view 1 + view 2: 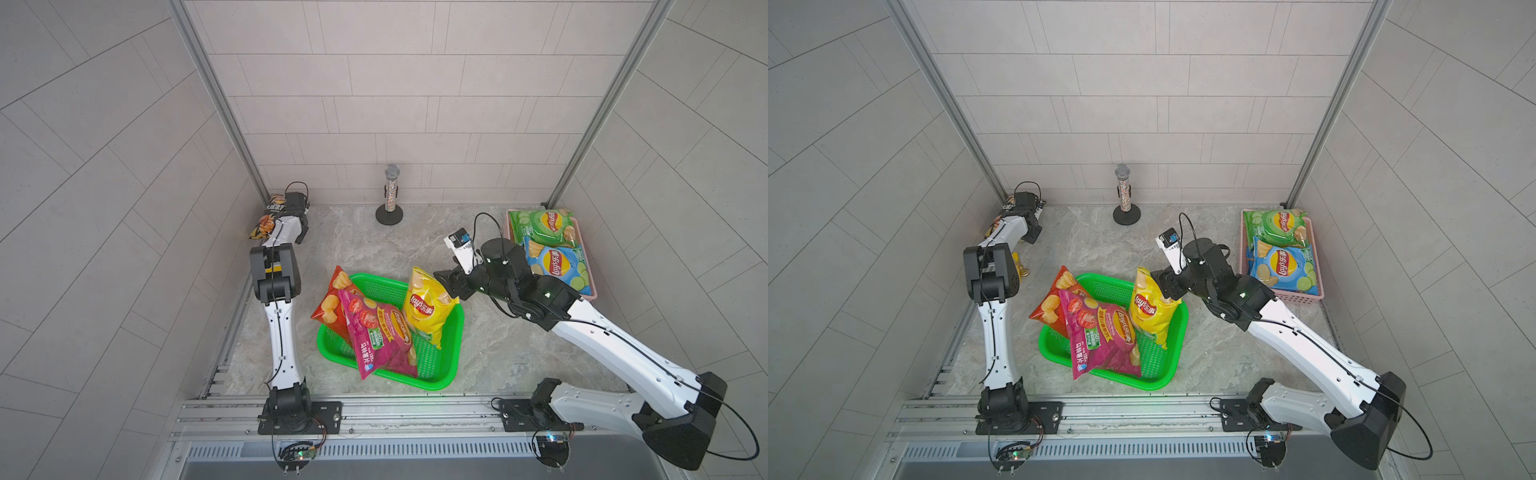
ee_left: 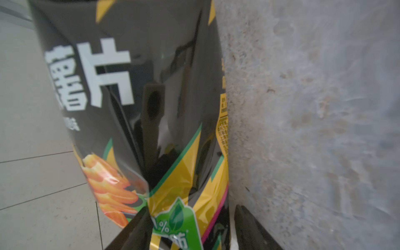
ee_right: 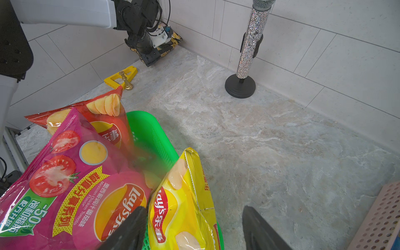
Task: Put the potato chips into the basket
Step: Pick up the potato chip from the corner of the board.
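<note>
A green basket (image 1: 449,353) sits mid-table and holds three bags of potato chips. The red-orange bag (image 1: 332,303) and the magenta bag (image 1: 378,336) lean over its left rim, and the yellow bag (image 1: 428,307) stands at its right side. My right gripper (image 3: 193,208) hangs open over that rim; the yellow bag (image 3: 179,207) is against one finger and well clear of the other. A black bag (image 1: 268,220) leans in the back left corner. My left gripper (image 2: 190,218) is open around its creased lower part (image 2: 129,86). A green bag (image 1: 540,226) and a blue bag (image 1: 557,264) lie at back right.
The green and blue bags rest in a pink perforated tray (image 1: 592,291) against the right wall. A glittery microphone on a round black stand (image 1: 390,195) is at the back centre. A yellow triangular piece (image 3: 121,74) and a gold chess piece (image 3: 127,82) lie by the left wall.
</note>
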Robot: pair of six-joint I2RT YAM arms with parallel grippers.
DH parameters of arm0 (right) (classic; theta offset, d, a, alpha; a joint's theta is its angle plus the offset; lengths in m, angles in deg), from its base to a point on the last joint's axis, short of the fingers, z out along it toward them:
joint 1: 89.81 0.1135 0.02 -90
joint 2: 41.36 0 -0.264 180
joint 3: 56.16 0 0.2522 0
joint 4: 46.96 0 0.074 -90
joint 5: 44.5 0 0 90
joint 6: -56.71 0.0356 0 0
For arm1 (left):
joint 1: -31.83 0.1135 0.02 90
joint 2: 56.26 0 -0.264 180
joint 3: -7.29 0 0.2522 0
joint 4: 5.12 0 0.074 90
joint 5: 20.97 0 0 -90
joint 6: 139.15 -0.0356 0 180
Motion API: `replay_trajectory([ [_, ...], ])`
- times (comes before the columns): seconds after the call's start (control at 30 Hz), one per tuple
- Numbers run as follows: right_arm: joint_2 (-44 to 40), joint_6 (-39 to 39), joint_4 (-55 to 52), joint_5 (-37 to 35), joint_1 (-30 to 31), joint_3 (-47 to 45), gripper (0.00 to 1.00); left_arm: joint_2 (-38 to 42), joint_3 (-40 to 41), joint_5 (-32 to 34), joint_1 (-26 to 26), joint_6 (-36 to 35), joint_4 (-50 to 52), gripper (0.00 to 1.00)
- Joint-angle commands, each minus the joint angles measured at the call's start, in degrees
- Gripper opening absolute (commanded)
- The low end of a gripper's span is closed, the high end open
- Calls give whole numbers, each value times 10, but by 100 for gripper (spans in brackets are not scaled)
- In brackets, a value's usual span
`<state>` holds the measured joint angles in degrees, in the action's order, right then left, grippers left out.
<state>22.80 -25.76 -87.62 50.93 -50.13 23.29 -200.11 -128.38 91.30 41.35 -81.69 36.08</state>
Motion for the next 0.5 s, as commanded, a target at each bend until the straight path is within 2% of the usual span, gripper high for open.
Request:
replay_trajectory([
  [0.0,-14,-5,-3,2,-2,5,74,-4,-18,25,-3,-3,-5,60],
  [0.27,-30,-2,0,4,-2,-4,74,12,-4,52,-5,-17,-28,32],
  [0.33,-33,-2,2,4,-2,-6,74,16,-4,59,-4,-20,-30,22],
  [0.47,-35,-1,2,6,-2,-8,74,34,1,63,-6,-20,-36,11],
])
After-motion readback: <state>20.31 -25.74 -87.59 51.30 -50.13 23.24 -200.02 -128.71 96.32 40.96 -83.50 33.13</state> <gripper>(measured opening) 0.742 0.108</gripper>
